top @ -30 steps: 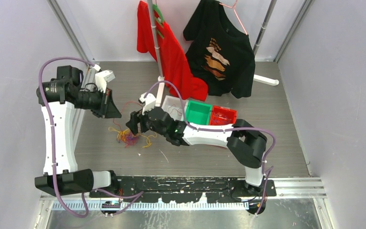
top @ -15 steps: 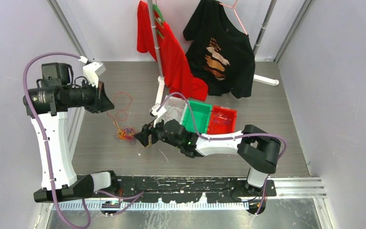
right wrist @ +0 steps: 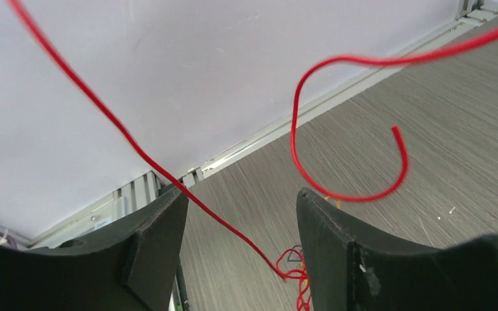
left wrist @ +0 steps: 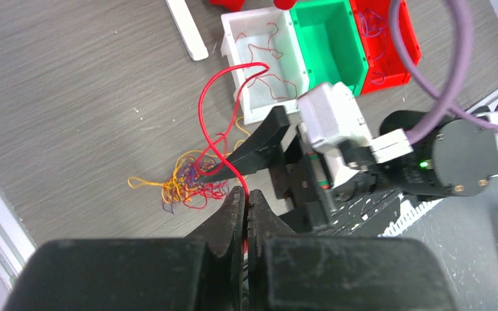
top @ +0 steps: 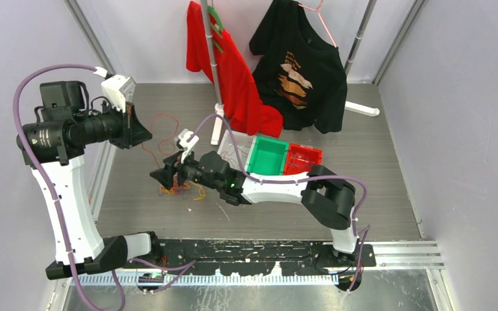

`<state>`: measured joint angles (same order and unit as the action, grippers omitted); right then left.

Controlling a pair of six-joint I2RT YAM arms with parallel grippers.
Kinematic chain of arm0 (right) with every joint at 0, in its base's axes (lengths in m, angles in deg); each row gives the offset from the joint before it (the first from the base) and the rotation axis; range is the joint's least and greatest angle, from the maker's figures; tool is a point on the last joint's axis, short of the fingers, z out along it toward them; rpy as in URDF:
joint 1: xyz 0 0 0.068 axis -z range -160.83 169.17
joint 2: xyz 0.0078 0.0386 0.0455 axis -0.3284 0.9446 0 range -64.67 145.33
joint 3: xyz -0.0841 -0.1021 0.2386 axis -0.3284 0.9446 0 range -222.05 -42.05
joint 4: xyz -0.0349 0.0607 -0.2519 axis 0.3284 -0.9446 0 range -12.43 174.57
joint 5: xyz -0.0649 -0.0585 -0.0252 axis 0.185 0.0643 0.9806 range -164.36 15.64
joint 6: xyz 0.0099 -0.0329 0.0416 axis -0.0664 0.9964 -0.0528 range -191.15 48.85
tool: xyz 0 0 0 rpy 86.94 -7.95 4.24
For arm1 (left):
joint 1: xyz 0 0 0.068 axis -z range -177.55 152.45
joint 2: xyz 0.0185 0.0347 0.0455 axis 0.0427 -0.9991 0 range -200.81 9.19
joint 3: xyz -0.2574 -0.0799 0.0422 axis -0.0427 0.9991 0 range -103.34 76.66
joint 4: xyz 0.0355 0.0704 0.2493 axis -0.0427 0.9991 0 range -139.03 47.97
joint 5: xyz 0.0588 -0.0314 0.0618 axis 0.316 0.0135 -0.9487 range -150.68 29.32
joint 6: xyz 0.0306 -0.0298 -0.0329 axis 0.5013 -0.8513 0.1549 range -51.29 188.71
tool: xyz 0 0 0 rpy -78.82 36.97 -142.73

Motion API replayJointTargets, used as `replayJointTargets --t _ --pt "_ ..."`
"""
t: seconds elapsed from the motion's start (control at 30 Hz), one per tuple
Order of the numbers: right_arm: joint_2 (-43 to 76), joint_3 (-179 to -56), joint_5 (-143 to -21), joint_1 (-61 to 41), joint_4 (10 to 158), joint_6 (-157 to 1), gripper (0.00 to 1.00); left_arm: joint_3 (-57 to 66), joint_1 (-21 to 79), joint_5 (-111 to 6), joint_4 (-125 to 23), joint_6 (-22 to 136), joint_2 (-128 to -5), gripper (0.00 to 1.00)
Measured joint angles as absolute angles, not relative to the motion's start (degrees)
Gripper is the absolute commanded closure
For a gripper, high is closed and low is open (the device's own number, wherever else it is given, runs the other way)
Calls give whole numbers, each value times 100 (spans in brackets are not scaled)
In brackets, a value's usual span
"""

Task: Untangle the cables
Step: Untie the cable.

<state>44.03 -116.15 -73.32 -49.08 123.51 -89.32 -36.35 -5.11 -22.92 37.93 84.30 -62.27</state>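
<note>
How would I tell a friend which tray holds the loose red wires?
On the grey table, near the hanging red shirt, three small bins sit in a row. It is the white bin at the left end, beside the green bin, the only one with thin red wires inside.

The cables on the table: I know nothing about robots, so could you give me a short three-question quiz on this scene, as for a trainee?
1. True or false: the left claw is shut on a red cable.
2. The tangle of cables lies: A in the green bin, B on the table, C on the black shirt.
3. Fill in: the right claw has its jaws ___.
Key: 1 true; 2 B; 3 open.
</note>
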Motion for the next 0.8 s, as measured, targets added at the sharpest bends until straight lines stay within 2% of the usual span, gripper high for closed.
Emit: replayJointTargets --t 0.3,0.6,0.8 --pt "5144 -11952 -7151 -4908 12283 -9247 42 -4304 -511 -2174 3784 8107 -6343 100" --pt "5310 -11764 -7030 -4904 12380 -9494 42 -5430 -511 -2448 3633 7952 -6542 100" --pt "5315 -11559 -7006 -4897 12570 -9551 37 -5847 -511 -2732 3424 7797 -6557 100"
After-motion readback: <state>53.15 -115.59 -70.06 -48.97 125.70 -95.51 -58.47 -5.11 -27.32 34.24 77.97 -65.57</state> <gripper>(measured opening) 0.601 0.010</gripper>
